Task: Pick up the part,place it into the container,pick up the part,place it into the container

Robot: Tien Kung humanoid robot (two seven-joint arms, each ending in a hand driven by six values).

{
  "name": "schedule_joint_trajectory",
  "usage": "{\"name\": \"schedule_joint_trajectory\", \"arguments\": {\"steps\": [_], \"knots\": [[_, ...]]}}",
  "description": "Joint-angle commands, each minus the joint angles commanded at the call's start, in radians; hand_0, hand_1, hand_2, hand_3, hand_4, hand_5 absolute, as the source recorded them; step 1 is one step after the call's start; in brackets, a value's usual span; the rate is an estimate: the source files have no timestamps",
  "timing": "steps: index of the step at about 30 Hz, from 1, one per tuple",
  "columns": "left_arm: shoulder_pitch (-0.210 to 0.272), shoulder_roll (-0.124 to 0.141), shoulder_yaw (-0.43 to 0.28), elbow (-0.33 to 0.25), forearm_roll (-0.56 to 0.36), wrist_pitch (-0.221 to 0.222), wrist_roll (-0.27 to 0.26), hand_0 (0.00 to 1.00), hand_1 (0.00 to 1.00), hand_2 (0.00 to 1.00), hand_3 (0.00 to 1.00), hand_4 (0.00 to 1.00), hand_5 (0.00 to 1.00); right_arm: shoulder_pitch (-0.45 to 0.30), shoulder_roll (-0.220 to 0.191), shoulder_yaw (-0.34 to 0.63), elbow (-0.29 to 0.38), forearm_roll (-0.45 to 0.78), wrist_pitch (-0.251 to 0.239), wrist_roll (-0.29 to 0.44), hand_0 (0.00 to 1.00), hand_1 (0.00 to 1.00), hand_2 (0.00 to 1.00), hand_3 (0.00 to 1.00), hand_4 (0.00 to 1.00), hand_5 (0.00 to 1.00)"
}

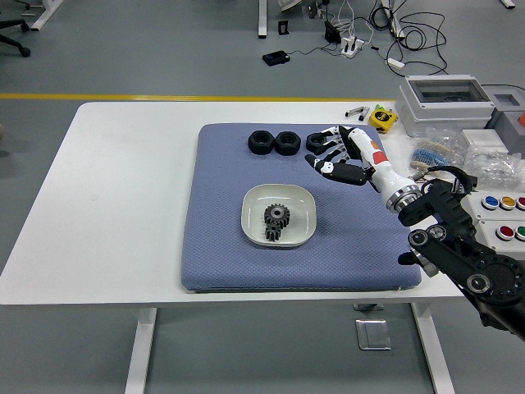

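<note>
Overhead, spread fingers (328, 153) hang above the blue mat (221, 246) on a white table (115, 213), grey floor (164, 49) beyond.

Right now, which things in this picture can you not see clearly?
- Head view: the right hand covers part of the rightmost black part; contact cannot be judged.
- The gears in the white dish overlap, so their count is uncertain.
- The left arm is outside the picture.
</note>
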Motion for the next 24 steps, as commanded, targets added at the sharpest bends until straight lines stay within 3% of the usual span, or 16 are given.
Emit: {"name": "schedule_joint_trajectory", "arguments": {"steps": [3,4,9,10,15,16,21,22,24], "knots": [[0.000,0.000,-0.001,0.000,0.000,0.000,0.000,0.584,0.614,0.765,0.681,0.677,0.615,-0.018,-0.007,0.037,0.007,0.124,0.013,0.005,0.536,0.641,0.731,0.657,0.918,0.407],[0.000,-0.001,-0.001,0.000,0.000,0.000,0.000,0.584,0.614,0.766,0.681,0.676,0.617,-0.024,-0.010,0.049,0.008,0.163,0.014,0.007,0.625,0.686,0.763,0.672,0.945,0.451],[0.000,-0.002,-0.002,0.000,-0.001,0.001,0.000,0.584,0.614,0.766,0.681,0.676,0.617,-0.053,-0.021,0.100,0.000,0.307,0.023,0.024,0.625,0.686,0.763,0.672,0.945,0.451],[0.000,-0.002,-0.001,0.000,-0.001,0.001,0.000,0.585,0.615,0.766,0.680,0.675,0.616,-0.061,-0.026,0.112,0.000,0.327,0.026,0.028,0.772,0.775,0.811,0.696,0.983,0.512],[0.000,-0.004,-0.002,0.001,-0.001,0.001,-0.001,0.585,0.615,0.766,0.680,0.675,0.616,-0.090,-0.043,0.139,0.006,0.483,0.055,0.060,0.772,0.775,0.811,0.696,0.983,0.512],[0.000,-0.004,-0.002,0.001,0.000,0.002,0.000,0.584,0.615,0.766,0.678,0.675,0.620,-0.094,-0.045,0.142,0.008,0.518,0.062,0.066,0.824,0.810,0.833,0.810,0.998,0.632],[0.000,-0.005,-0.004,0.002,0.002,0.002,-0.001,0.584,0.615,0.766,0.678,0.675,0.620,-0.125,-0.055,0.186,0.017,0.639,0.110,0.089,0.824,0.810,0.833,0.810,0.998,0.632],[-0.001,-0.006,-0.003,0.002,0.001,0.001,-0.002,0.583,0.618,0.765,0.677,0.675,0.624,-0.130,-0.057,0.194,0.019,0.653,0.117,0.090,0.840,0.813,0.835,0.829,0.998,0.709],[-0.002,-0.006,0.000,0.002,-0.002,0.000,-0.004,0.583,0.618,0.765,0.677,0.675,0.624,-0.138,-0.060,0.209,0.024,0.680,0.132,0.093,0.840,0.813,0.835,0.829,0.998,0.709]]}}
